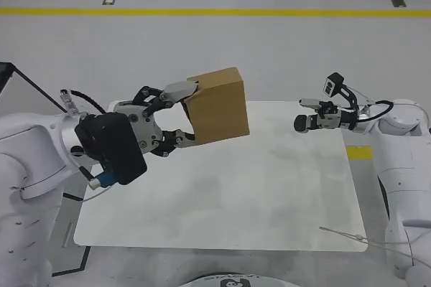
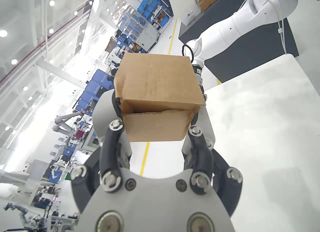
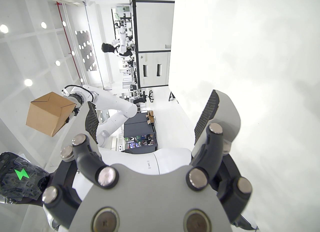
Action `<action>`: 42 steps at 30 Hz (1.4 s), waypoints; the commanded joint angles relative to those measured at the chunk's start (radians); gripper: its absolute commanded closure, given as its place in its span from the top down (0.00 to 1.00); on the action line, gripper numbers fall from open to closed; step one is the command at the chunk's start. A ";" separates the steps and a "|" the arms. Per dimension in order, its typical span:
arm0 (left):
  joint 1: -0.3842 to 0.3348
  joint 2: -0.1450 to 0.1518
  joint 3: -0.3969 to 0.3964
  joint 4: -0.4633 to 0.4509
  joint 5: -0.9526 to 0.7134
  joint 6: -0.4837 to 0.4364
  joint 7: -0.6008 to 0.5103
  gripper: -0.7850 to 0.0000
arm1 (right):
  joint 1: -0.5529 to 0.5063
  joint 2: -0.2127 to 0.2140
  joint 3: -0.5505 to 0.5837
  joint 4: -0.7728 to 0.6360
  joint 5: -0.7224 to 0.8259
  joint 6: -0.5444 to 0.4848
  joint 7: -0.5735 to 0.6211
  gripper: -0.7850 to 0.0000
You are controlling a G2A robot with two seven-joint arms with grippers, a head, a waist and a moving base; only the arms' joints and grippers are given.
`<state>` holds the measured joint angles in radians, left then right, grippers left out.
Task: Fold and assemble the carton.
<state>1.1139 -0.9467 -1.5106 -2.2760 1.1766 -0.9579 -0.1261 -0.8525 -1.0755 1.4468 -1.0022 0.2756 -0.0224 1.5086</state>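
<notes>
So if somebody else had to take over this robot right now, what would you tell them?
Left claw: shut on the carton, holding it in the air over the far side of the table.
Right claw: open and empty, by the table's right edge.
Done: the carton is folded into a box shape.
Left: the end flap facing the left wrist gapes slightly. Probably press it shut, then set the carton down.
</notes>
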 commanded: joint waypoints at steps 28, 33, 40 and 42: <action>0.170 0.013 0.000 -0.005 -0.114 0.100 -0.005 0.00 | 0.000 0.000 0.000 0.000 0.000 0.000 0.000 1.00; 0.160 0.020 -0.008 -0.033 -0.234 0.119 -0.158 0.00 | 0.000 0.000 0.000 0.000 0.000 0.000 0.000 1.00; 0.172 0.021 0.005 -0.028 -0.219 0.118 -0.172 0.00 | 0.000 0.000 0.000 0.000 0.000 0.000 0.000 1.00; 0.176 0.021 0.016 -0.008 -0.213 0.107 -0.171 0.00 | 0.000 0.000 0.000 0.000 0.000 0.000 0.000 1.00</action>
<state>1.2866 -0.9259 -1.5010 -2.2987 0.9629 -0.8448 -0.2990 -0.8525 -1.0755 1.4468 -1.0022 0.2756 -0.0224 1.5086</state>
